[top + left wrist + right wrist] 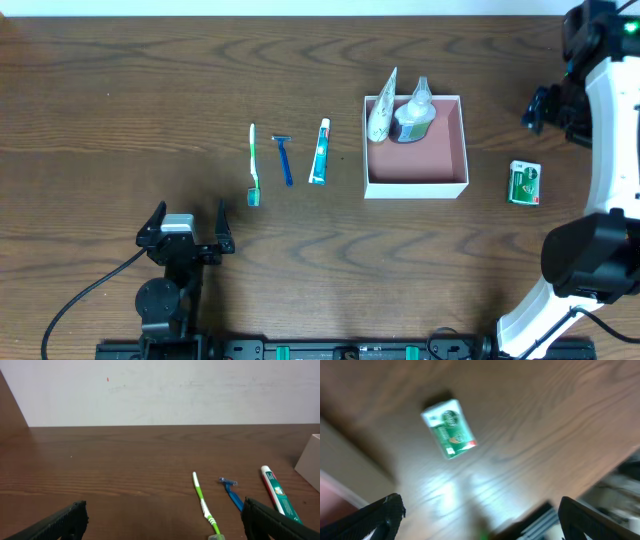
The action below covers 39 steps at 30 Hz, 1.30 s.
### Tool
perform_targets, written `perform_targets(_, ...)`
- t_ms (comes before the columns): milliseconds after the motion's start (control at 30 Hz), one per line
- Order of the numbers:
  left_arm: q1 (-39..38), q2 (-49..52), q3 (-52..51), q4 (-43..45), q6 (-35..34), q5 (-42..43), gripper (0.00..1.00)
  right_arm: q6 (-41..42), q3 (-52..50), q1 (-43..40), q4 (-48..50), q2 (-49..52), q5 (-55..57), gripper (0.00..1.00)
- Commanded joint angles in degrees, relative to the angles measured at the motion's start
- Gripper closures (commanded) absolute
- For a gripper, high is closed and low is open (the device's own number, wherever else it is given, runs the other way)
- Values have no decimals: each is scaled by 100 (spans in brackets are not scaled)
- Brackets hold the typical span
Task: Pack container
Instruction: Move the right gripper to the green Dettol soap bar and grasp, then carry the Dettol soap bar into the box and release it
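The container (416,184), a square white box with a pink inside, sits right of the table's middle. It holds a white tube (382,112) and a small bottle (413,115), both leaning at its far side. Its corner shows in the left wrist view (310,460). My left gripper (186,226) is open and empty near the front left, and its fingers frame the left wrist view (165,525). My right gripper (548,106) is raised at the far right; it is open and empty in its blurred wrist view (480,520).
A green toothbrush (253,163) (202,502), a blue razor (285,158) (231,491) and a toothpaste tube (319,151) (276,494) lie in a row left of the container. A small green-and-white packet (524,183) (449,428) lies to its right.
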Motion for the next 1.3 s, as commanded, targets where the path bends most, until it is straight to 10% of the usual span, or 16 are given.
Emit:
perform_targets(0, 35, -35, -109, -168, 55, 105, 2, -918, -332, -42, 382, -33, 643, 1)
perform_targets(267, 35, -35, -109, -168, 55, 105, 2, -3309, -1401, -74, 1709, -31, -1740, 4)
perform_targets(1267, 35, -35, -109, -168, 55, 105, 2, -3370, -4328, -754, 4566, -15, -1849, 1)
